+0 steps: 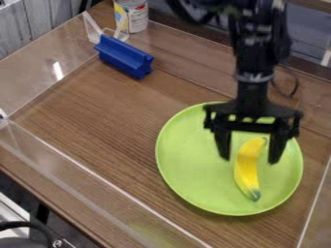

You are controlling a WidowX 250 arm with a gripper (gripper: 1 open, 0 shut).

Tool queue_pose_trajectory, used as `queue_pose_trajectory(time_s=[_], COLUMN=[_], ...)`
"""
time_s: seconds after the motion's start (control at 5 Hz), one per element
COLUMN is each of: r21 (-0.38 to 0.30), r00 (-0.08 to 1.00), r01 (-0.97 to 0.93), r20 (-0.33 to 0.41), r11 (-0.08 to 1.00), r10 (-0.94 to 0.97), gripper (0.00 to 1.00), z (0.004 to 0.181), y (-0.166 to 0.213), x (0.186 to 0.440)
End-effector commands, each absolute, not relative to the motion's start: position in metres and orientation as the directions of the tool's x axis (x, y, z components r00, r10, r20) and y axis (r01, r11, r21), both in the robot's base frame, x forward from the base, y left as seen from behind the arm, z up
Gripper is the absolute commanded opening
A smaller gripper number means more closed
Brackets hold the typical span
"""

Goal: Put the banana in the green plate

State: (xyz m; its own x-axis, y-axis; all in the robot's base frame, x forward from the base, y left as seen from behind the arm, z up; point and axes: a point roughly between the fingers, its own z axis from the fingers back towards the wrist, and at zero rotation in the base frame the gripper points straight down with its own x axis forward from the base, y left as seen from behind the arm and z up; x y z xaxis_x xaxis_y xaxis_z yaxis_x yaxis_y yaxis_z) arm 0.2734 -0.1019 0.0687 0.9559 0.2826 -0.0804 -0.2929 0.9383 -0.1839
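The banana [249, 167] lies flat inside the green plate [188, 160], toward its right side, so I judge the placing done. My gripper [255, 142] hangs just above it, fingers spread wide and empty. Farther back, a blue holder [124, 56] sits on the surface [104, 107].
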Motion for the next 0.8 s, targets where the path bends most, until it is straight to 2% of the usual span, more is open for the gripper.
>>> queue_pose_trajectory(time_s=[0.0,0.6], r21=[-0.218,-0.181], r00=[0.965,0.967], r01=[-0.257,-0.249], r20=[-0.004,0.011], r11=[0.942,0.951], r10=[0.262,0.255], gripper=[1.00,1.00], z=[0.101,0.065], y=[-0.107,-0.107], x=[0.279,0.283])
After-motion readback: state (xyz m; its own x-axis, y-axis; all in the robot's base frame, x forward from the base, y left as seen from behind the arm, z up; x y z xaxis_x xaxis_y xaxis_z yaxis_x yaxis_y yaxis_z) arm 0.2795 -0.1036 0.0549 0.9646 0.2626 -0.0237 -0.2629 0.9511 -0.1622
